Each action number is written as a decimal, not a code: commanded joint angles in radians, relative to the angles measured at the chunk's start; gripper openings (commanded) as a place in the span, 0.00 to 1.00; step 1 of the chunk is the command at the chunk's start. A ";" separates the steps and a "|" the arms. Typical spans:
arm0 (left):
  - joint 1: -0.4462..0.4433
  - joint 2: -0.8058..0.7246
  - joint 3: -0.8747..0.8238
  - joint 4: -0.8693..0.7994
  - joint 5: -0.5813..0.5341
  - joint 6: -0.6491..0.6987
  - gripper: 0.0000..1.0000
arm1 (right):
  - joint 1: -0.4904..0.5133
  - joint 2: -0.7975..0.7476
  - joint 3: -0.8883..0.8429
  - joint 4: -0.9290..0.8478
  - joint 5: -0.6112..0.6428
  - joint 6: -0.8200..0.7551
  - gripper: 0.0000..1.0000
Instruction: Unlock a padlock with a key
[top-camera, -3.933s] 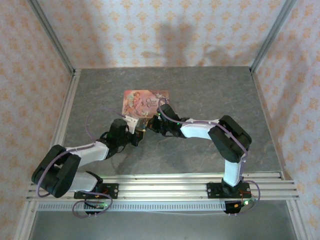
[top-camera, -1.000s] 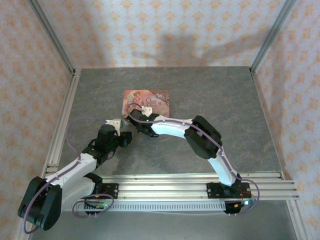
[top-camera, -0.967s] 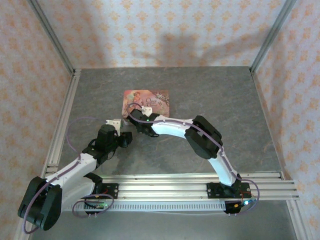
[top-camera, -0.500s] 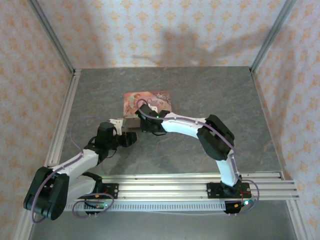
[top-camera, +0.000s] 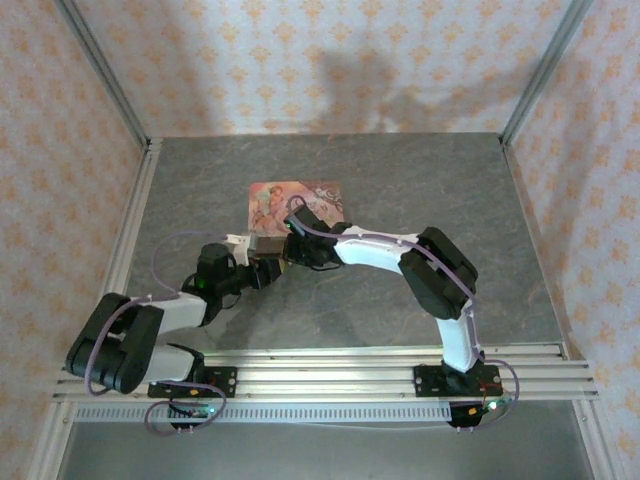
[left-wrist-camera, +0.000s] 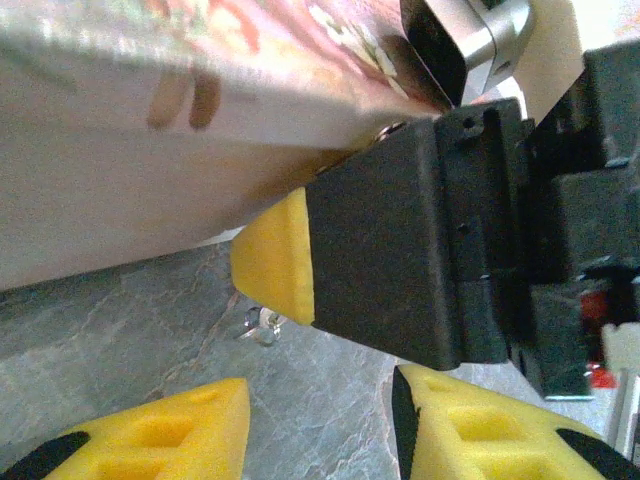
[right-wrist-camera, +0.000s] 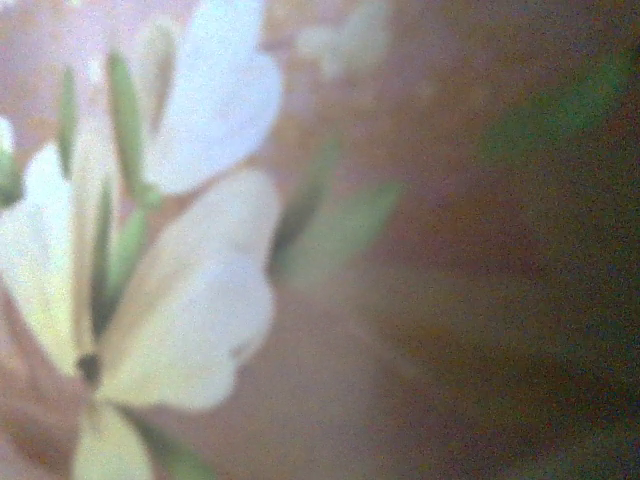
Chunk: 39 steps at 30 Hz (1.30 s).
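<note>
Tiny key (left-wrist-camera: 257, 323), I think, is lying on the worktop (left-wrist-camera: 120, 325) just near of the pink tin (left-wrist-camera: 110, 170). The left pincer (left-wrist-camera: 320, 398) is gaping, empty. I cannot tell the state of the right pincer (top-camera: 291, 246). 2 arms are crowding it, risking a clash or flicking it away.

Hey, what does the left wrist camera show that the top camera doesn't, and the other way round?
Left wrist: the open left gripper, a tiny silvery metal piece on the table by the yellow pad of the right gripper. Top: left arm and right arm full length, the mounting rail, papered walls. Shared: the pink tin, both grippers by its near edge.
</note>
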 joint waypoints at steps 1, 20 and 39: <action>0.011 0.035 -0.010 0.204 0.060 -0.006 0.42 | -0.014 -0.048 -0.018 0.087 -0.122 0.080 0.00; 0.074 0.235 -0.024 0.449 0.104 -0.115 0.37 | -0.032 -0.036 -0.028 0.136 -0.233 0.134 0.00; 0.074 0.317 0.027 0.548 0.139 -0.152 0.21 | -0.034 -0.016 -0.027 0.177 -0.304 0.194 0.00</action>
